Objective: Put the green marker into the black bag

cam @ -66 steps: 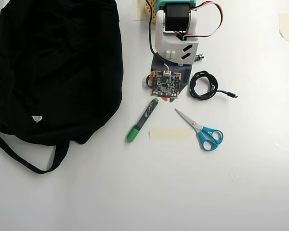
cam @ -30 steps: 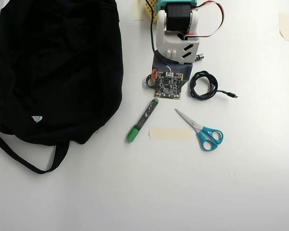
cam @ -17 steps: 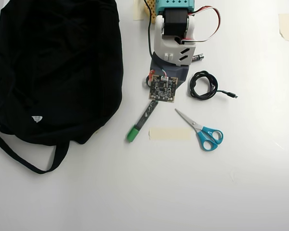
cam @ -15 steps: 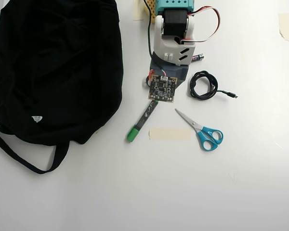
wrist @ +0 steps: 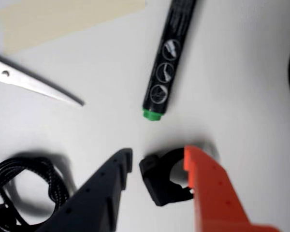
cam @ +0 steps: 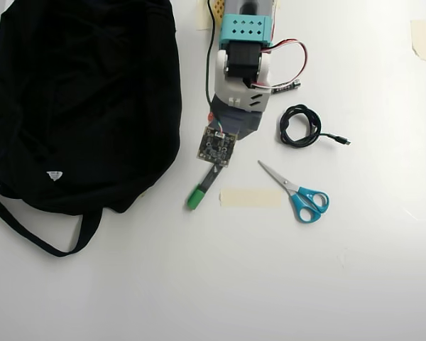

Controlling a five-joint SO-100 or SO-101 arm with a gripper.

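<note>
— Wrist view first: what do the fingers (wrist: 157, 162) look like?

— They stand apart, one dark and one orange, with nothing between them except a small black clip-like piece (wrist: 162, 181) that is hard to make out. The green marker (wrist: 166, 58) lies on the white surface (wrist: 241, 96) just ahead of the tips, its green end nearest them, not touching.

— And from overhead?

— The arm (cam: 243, 67) reaches down the picture and covers the marker's upper part; only the green cap (cam: 195, 198) and a bit of dark barrel stick out below it. The black bag (cam: 85, 99) lies flat to the left, its edge close beside the marker.

— Anything else nearby?

— Blue-handled scissors (cam: 298, 193) and a strip of beige tape (cam: 250, 197) sit to the right of the marker, and a coiled black cable (cam: 299, 126) lies above the scissors.
</note>
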